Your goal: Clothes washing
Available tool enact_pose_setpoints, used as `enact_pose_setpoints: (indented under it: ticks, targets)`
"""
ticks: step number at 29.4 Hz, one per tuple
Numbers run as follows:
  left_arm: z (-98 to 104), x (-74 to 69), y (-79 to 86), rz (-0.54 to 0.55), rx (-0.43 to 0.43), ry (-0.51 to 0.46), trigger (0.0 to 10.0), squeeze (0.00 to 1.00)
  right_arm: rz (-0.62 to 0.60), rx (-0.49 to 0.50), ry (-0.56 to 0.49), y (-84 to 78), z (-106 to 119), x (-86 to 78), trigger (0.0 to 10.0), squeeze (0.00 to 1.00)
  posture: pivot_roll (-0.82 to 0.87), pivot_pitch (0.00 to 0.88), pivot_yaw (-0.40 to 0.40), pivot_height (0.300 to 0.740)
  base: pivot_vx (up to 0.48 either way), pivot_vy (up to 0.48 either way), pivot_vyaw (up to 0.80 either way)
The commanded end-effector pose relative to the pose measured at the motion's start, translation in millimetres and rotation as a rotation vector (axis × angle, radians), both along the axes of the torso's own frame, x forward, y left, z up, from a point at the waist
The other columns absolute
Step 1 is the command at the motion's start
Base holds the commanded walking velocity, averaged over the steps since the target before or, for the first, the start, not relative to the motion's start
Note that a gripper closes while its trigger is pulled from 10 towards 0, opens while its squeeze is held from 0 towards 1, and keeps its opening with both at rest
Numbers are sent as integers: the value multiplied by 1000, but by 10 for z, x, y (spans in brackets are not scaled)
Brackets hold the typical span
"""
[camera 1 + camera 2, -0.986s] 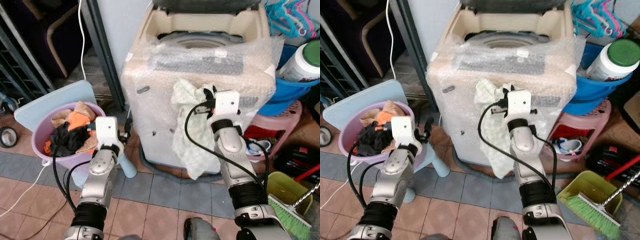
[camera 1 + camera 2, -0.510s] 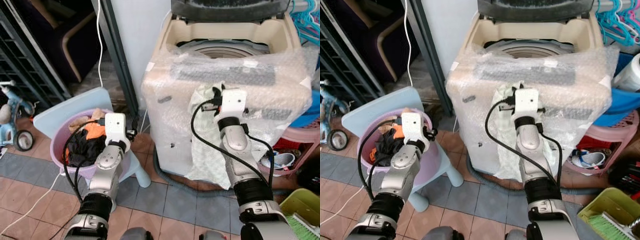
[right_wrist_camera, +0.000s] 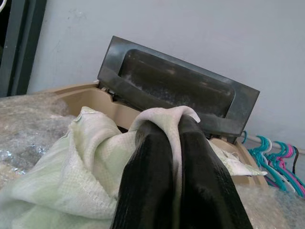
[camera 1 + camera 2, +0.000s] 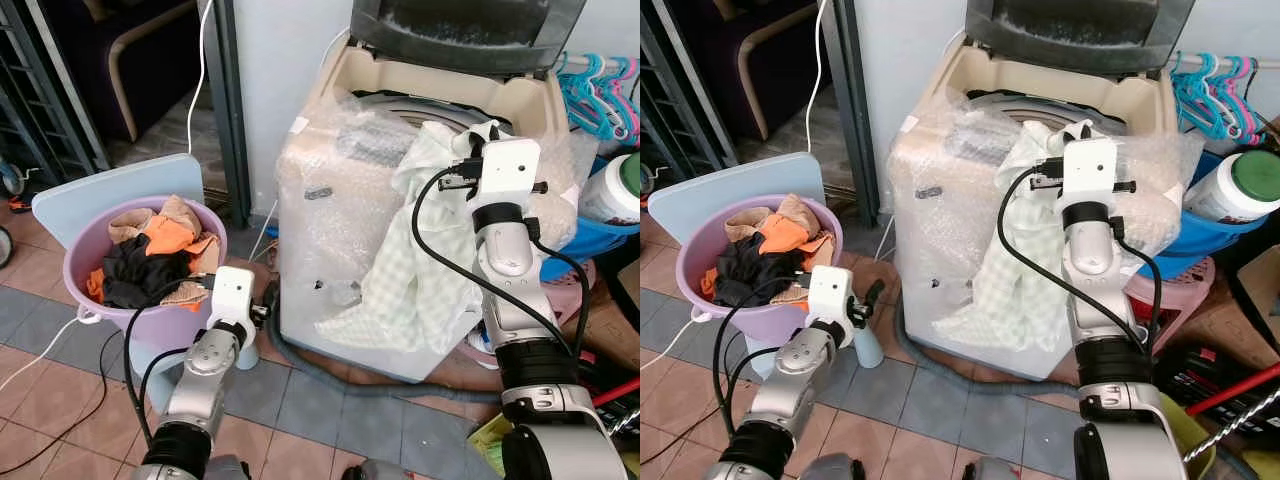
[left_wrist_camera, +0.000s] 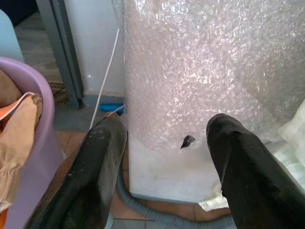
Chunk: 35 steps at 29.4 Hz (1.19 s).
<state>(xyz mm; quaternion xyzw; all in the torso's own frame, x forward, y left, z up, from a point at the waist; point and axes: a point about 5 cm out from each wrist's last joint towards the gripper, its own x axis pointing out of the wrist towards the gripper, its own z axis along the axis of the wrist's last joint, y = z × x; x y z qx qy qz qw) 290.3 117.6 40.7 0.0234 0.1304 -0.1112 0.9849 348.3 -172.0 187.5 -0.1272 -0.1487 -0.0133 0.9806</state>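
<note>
Pale checked cloth (image 3: 71, 186) in right end effector (image 3: 177, 125)

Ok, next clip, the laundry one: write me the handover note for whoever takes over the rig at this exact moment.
Right gripper: shut on the pale green checked cloth, held up at the front edge of the washing machine. The cloth drapes down the bubble-wrapped front; none of it is in the drum yet.
Left gripper: open, empty, low beside the machine's front corner, next to the purple basin.
Machine lid is up.
Done: one cloth picked up and raised to the opening.
Left: carry it over the rim, drop it in, then move the remaining clothes from the basin.
</note>
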Motion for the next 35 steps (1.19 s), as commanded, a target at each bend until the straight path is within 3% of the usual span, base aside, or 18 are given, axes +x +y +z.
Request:
enact_pose_setpoints:
  ticks: [1, 5, 12, 16, 21, 23, 29, 32, 35]
  targets:
    - [-16, -3, 29, 28, -9, 16, 10000, 0, 48, -7, 14, 91, -32, -33, 10000, 0, -53, 0, -55, 740, 0, 0, 0]
    - [-146, -143, 29, 12, -2, 77, 10000, 0, 49, 27, 15, 205, -191, -100, 10000, 0, -64, 0, 22, 740, 0, 0, 0]
    - [-16, 7, 76, -18, 41, 37, 10000, 0, -40, 74, 16, 67, -245, -207, 10000, 0, -67, 0, 99, 740, 0, 0, -527]
    - [22, 29, 50, -27, 37, 17, 10000, 0, -42, 69, 27, 38, -262, -250, 10000, 0, -83, 0, 79, 740, 0, 0, -800]
    - [-101, -69, 87, 15, 28, 64, 10000, 0, -48, 77, 48, 36, -311, -302, 10000, 0, -105, 0, 76, 740, 0, 0, -800]
    - [-125, -106, 76, 7, 22, 75, 10000, 0, -88, 96, 70, -51, -401, -369, 10000, 0, -103, 0, 87, 740, 0, 0, -800]
    - [-85, -28, 87, 20, -10, 73, 10000, 0, -101, 107, 96, -117, -487, -425, 10000, 0, -84, 0, 71, 740, 0, 0, -800]
    - [0, 36, 16, -28, 24, 20, 10000, 0, -48, 101, 128, -56, -523, -395, 10000, 0, -30, 0, 8, 740, 0, 0, -800]
    - [34, 48, 76, 44, 1, 7, 10000, 0, 21, 91, 146, 61, -535, -328, 10000, 0, -7, 0, -19, 740, 0, 0, -800]
